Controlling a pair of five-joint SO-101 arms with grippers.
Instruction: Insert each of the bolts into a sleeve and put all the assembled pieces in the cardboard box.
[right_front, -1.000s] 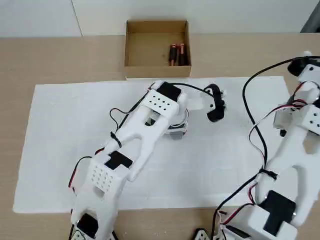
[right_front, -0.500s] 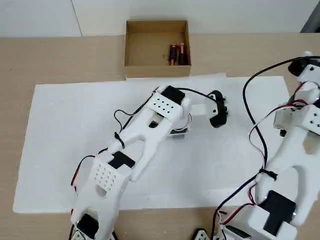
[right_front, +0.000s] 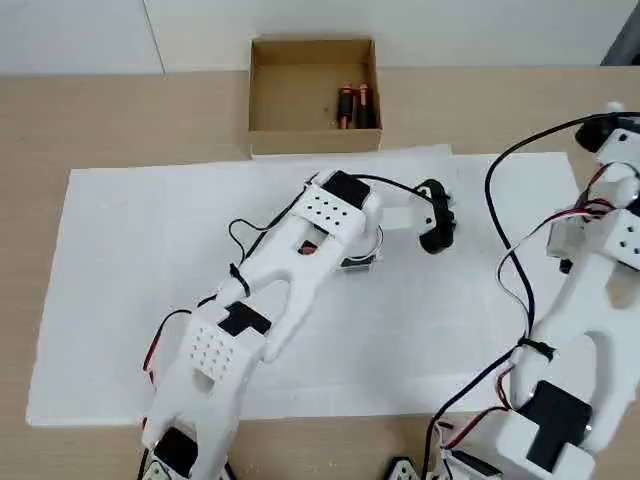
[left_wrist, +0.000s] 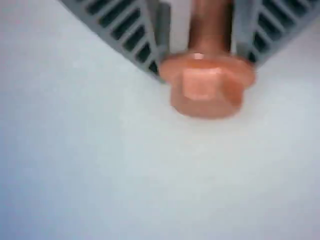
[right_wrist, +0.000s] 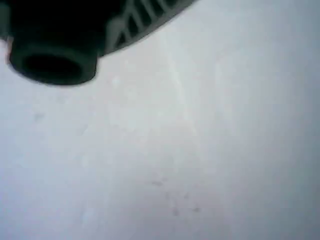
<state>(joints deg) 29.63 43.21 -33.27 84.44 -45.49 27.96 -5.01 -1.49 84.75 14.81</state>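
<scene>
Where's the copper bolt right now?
The bolt is clamped in the left gripper, over the white sheet mid-table, just short of the cardboard box.

bolt (left_wrist: 207, 87) is blurring, shank running past the frame edge between ribbed fingers (left_wrist: 120, 25) | sleeve (right_wrist: 50, 62) is being cropped by the edge | pieces (right_front: 353, 107) in the cardboard box (right_front: 295, 100) are showing clearly enough to count

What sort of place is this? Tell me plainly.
Probably a robotics lab bench: two small arms at a wooden table, a white sheet under them, and a cardboard box holding assembled pieces.
</scene>
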